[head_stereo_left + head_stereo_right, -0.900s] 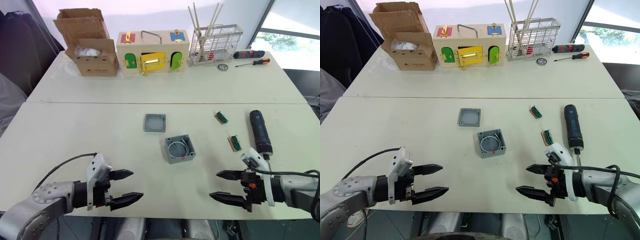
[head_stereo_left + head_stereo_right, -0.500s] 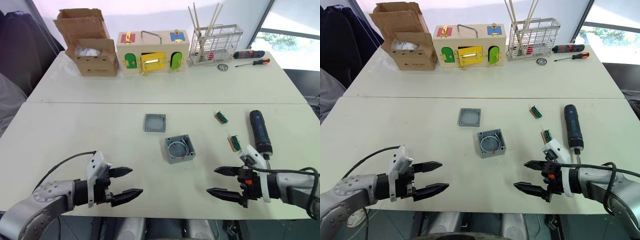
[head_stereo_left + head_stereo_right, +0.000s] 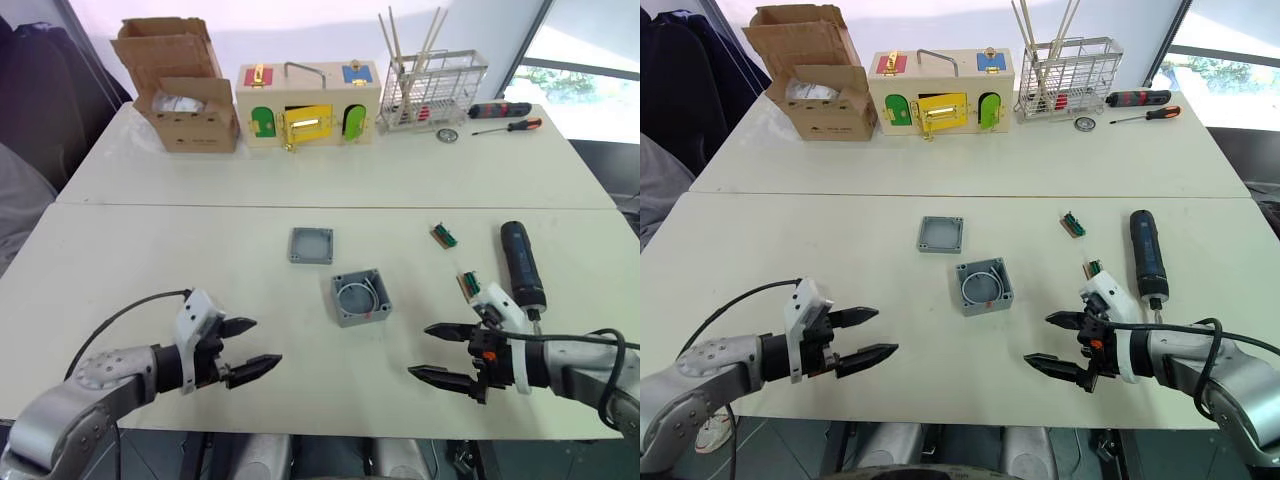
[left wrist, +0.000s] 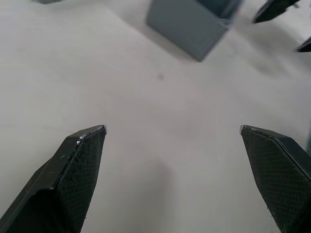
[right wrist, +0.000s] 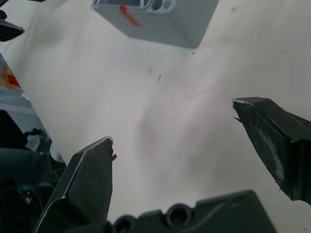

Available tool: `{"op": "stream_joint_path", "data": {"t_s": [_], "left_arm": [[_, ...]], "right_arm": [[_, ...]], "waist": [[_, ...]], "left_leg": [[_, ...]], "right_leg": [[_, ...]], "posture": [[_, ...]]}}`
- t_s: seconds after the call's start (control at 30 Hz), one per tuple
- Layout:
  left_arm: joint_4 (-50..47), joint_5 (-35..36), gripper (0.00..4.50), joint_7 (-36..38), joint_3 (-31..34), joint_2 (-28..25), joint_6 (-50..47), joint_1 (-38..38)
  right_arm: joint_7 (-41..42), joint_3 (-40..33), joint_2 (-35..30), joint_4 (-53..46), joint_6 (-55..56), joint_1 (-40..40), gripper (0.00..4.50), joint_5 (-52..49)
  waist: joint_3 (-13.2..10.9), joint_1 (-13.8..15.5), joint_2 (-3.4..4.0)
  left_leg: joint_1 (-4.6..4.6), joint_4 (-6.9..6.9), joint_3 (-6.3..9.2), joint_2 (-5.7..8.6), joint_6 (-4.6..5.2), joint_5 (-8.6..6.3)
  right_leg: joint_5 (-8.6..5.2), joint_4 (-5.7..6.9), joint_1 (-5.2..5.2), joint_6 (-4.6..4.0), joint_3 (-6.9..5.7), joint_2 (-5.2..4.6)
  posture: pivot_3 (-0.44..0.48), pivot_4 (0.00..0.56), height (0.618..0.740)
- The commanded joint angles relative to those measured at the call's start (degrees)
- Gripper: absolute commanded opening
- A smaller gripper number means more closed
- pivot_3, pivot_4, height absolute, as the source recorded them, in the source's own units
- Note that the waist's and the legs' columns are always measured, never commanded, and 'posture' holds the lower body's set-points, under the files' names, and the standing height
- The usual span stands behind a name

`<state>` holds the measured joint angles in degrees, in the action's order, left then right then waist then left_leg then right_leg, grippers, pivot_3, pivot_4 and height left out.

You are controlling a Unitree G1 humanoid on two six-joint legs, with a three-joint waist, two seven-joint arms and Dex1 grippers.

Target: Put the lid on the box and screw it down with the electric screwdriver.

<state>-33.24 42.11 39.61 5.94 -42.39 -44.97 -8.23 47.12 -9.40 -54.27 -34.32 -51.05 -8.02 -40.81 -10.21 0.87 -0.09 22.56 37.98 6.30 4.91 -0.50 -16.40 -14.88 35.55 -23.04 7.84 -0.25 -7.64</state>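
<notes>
The grey box [image 3: 360, 297] stands open-topped mid-table, its red mark showing in the right wrist view [image 5: 127, 13]. Just behind it and slightly left lies the flat grey lid [image 3: 311, 245]. The black electric screwdriver [image 3: 520, 262] lies on the table to the right. My left gripper [image 3: 246, 350] hovers open over the near left part of the table, pointing toward the box. My right gripper [image 3: 432, 353] is open near the front edge, right of the box and in front of the screwdriver. Nothing is held by either.
Two small green connector pieces [image 3: 443, 235] [image 3: 467, 284] lie between box and screwdriver. Along the far edge stand a cardboard carton [image 3: 180, 90], a wooden latch box [image 3: 306, 103], a wire basket [image 3: 432, 86] and two manual screwdrivers [image 3: 500, 110].
My right gripper has slid left and slightly forward, toward the box. My left gripper has crept a little toward the box as well. Both stay open.
</notes>
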Motion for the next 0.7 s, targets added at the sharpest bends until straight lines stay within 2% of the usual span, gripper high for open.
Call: {"op": "stream_joint_path", "data": {"t_s": [0.03,0.2,0.33,0.47,0.57,0.7], "left_arm": [[2.3,1.2,4.5,-0.9,1.3,-0.5,-2.8,3.9],[9.0,3.5,4.5,4.9,1.9,-5.6,-6.0,19.2],[19.3,-3.5,4.5,14.4,-8.1,-9.0,-4.2,38.5],[27.0,-10.4,4.5,23.3,-19.8,-8.7,-4.7,53.7],[28.4,-14.2,4.5,28.1,-28.1,-5.5,-5.5,61.4],[27.8,-13.2,4.5,26.4,-33.5,5.5,-12.6,66.2]], "right_arm": [[-1.9,-2.5,1.6,-0.3,-1.4,1.8,4.48,-2.1],[-3.0,-7.0,1.7,-0.9,-3.6,3.6,4.48,-5.7],[-3.1,-7.9,0.1,-1.3,-5.6,7.1,4.48,-7.5],[-4.0,-8.1,-0.1,-1.6,-6.6,9.9,4.48,-8.4],[-6.5,-6.6,2.6,-1.8,-4.3,10.9,4.48,-6.8],[-10.2,-5.3,6.5,-4.5,-3.8,6.6,4.48,-6.0]], "waist": [[0.0,0.0,0.0],[0.0,0.3,-0.04],[0.0,0.5,-0.05],[-0.1,-0.1,-0.1],[-0.1,-0.4,-0.15],[-0.1,-0.2,-0.15]], "left_leg": [[0.0,0.0,0.02,0.0,0.0,0.0],[0.0,0.04,0.05,0.05,-0.03,0.02],[-0.01,0.09,0.06,0.08,-0.08,0.05],[0.01,0.04,0.02,0.17,-0.06,0.04],[0.04,0.03,0.0,0.18,-0.07,0.04],[0.08,0.04,0.03,0.13,-0.06,0.05]], "right_leg": [[0.05,0.01,-0.01,0.1,0.0,0.02],[0.08,0.44,-0.15,0.17,-0.01,-0.01],[0.09,0.49,-0.15,0.18,-0.03,0.02],[0.07,0.45,-0.15,0.24,-0.03,0.0],[0.04,0.44,-0.18,0.29,-0.01,0.01],[0.02,0.48,-0.2,0.32,-0.01,0.01]], "posture": [[0.0,0.15,0.734],[0.0,0.15,0.734],[0.0,0.15,0.734],[0.0,0.15,0.734],[0.0,0.15,0.734],[0.0,0.15,0.734]]}}
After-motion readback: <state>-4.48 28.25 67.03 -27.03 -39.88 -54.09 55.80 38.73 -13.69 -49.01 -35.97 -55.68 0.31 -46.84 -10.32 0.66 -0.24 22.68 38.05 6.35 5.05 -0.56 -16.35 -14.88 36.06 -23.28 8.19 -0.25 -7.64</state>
